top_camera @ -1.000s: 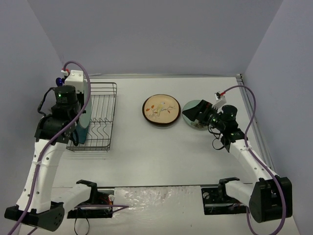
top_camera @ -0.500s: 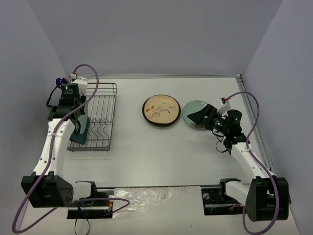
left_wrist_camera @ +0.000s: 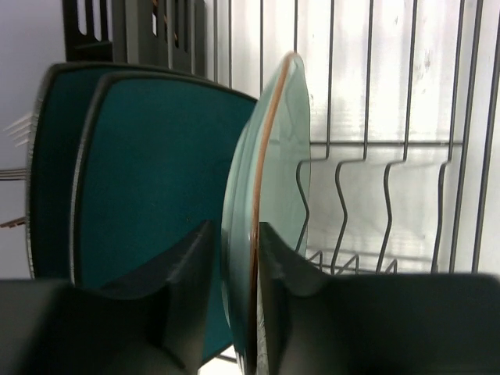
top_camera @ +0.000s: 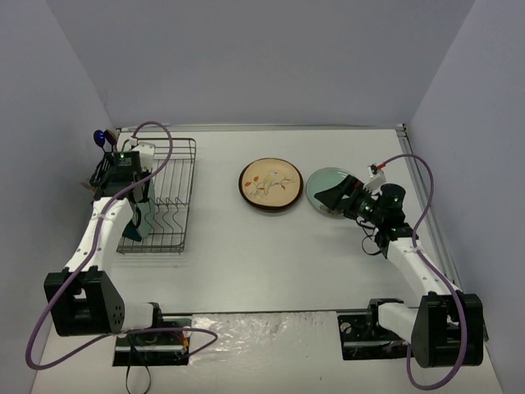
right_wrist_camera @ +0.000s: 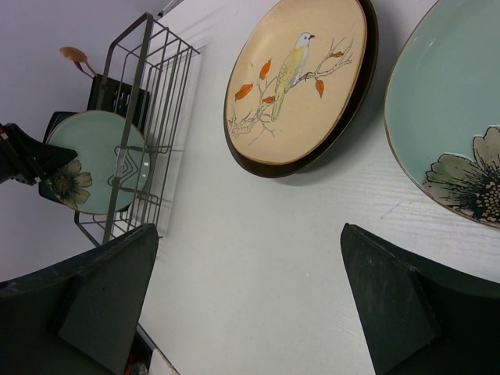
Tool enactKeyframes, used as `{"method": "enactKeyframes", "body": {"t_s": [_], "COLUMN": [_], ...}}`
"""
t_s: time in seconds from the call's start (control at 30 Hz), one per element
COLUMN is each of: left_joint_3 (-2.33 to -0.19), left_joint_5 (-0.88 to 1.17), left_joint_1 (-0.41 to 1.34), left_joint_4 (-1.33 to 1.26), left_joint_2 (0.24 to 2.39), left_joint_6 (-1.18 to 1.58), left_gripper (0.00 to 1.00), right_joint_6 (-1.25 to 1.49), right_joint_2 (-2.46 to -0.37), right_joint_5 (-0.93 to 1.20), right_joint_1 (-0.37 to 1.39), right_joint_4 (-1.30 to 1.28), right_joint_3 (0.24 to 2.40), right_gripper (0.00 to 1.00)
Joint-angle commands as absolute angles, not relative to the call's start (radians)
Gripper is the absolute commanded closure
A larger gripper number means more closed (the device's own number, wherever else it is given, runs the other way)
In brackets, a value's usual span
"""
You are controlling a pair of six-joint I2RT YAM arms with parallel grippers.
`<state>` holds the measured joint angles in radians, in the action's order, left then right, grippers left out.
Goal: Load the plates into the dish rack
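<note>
The black wire dish rack (top_camera: 176, 176) sits at the left of the table. In the left wrist view two dark teal plates (left_wrist_camera: 156, 172) stand upright in it. Beside them a pale mint plate (left_wrist_camera: 277, 156) stands on edge among the rack wires (left_wrist_camera: 406, 141). My left gripper (left_wrist_camera: 234, 230) is opening around this plate's rim, its fingers loose on either side. A cream bird plate with a brown rim (top_camera: 271, 185) lies flat mid-table. A mint flower plate (top_camera: 318, 182) lies to its right. My right gripper (top_camera: 332, 193) hovers open over that plate's near edge, holding nothing.
A small black cutlery caddy (left_wrist_camera: 133, 27) hangs on the rack's far left side, with a spoon (right_wrist_camera: 74, 55) sticking out. The right wrist view shows the rack (right_wrist_camera: 148, 86) and its mint plate (right_wrist_camera: 98, 160) far off. Grey walls enclose the table.
The left arm came down from high above the rack, and the mint plate now stands in the tines beside the teal plates. The right gripper shifted slightly right, still open.
</note>
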<state>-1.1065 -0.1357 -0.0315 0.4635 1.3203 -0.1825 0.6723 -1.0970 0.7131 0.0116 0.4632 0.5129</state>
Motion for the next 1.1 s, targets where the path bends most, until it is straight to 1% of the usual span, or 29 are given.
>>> {"method": "enactKeyframes", "body": {"t_s": [0.0, 0.13, 0.23, 0.3, 0.4, 0.5, 0.6, 0.67, 0.73, 0.87, 0.97, 1.07], "left_joint_3": [-1.127, -1.124, -1.132, -1.142, -1.155, -1.156, -1.157, -1.154, -1.143, -1.125, -1.082, -1.045], "left_joint_5": [-0.167, -0.173, -0.178, -0.172, -0.170, -0.192, -0.215, -0.186, -0.113, -0.009, 0.026, 0.053], "left_joint_1": [-0.037, -0.037, -0.037, -0.037, -0.037, -0.037, -0.037, -0.035, -0.035, -0.034, -0.026, -0.015], "left_joint_4": [0.321, 0.323, 0.334, 0.341, 0.346, 0.341, 0.348, 0.353, 0.344, 0.350, 0.349, 0.339], "left_joint_2": [1.262, 1.246, 1.228, 1.205, 1.160, 1.131, 1.124, 1.109, 1.061, 0.955, 0.869, 0.828], "left_joint_6": [-0.180, -0.169, -0.161, -0.153, -0.135, -0.134, -0.120, -0.088, -0.063, 0.051, 0.108, 0.123], "left_gripper": [0.69, 0.54, 0.35, 0.25, 0.17, 0.12, 0.11, 0.11, 0.09, 0.03, 0.03, 0.03], "right_joint_6": [0.648, 0.636, 0.618, 0.602, 0.586, 0.588, 0.596, 0.604, 0.610, 0.625, 0.635, 0.647], "right_joint_2": [-1.102, -1.099, -1.087, -1.075, -1.067, -1.078, -1.099, -1.123, -1.143, -1.206, -1.236, -1.269], "right_joint_5": [0.691, 0.651, 0.549, 0.489, 0.351, 0.291, 0.279, 0.268, 0.267, 0.253, 0.256, 0.279], "right_joint_1": [0.005, -0.023, -0.032, -0.038, -0.050, -0.070, -0.085, -0.093, -0.120, -0.163, -0.175, -0.192], "right_joint_4": [0.506, 0.466, 0.386, 0.330, 0.255, 0.233, 0.232, 0.230, 0.230, 0.238, 0.276, 0.310], "right_joint_3": [0.525, 0.539, 0.557, 0.569, 0.585, 0.589, 0.590, 0.592, 0.592, 0.590, 0.585, 0.582], "right_gripper": [0.00, 0.01, 0.01, 0.01, 0.01, 0.01, 0.01, 0.01, 0.02, 0.02, 0.02, 0.03]}}
